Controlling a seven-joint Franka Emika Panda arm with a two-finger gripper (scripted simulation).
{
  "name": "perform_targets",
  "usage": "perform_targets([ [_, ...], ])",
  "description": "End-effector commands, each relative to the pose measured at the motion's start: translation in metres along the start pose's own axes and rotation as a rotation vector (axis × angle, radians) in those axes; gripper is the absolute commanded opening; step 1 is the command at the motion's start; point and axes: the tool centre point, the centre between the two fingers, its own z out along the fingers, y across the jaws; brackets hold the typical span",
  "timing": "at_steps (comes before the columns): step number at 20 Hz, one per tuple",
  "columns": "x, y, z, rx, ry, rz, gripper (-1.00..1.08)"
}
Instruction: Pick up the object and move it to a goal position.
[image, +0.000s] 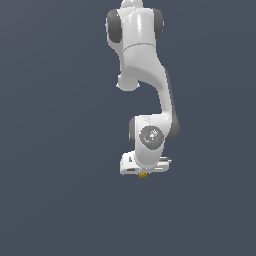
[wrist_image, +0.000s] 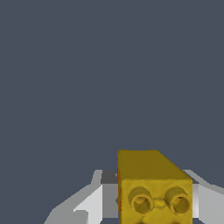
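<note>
- The object (wrist_image: 154, 188) is seen in the wrist view lodged between the two light grey fingers (wrist_image: 89, 202) of the pincer (wrist_image: 148, 201), one finger at each flank.
- In the exterior view, the object (image: 143, 175) is seen as a small yellow speck protruding just beneath the white pincer (image: 143, 170).
- The pincer is judged to be closed on the object; actual finger contact is partly hidden at the frame edge.
- The object's long axis is seen to run away from the wrist camera, with a short end face turned toward the lens.
- That end face carries two round raised studs side by side, with the tops of two more below at the frame edge.
- The body is a yellow-gold rectangular block with slightly uneven, matte surfaces.
- Behind everything, a plain dark blue-grey surface is recorded, without visible texture.
</note>
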Motion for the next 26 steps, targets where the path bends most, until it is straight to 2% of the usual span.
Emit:
perform_targets([
  [1,0.0,0.0,0.0,0.0,0.001,0.0,-1.0],
  [8,-0.002,0.005,-0.004,0.0,0.0,0.0,-1.0],
  [14,-0.012,0.023,-0.019,0.0,0.0,0.0,-1.0],
  [19,-0.026,0.053,-0.043,0.0,0.0,0.0,-1.0],
  [26,-0.057,0.115,-0.094,0.0,0.0,0.0,-1.0],
])
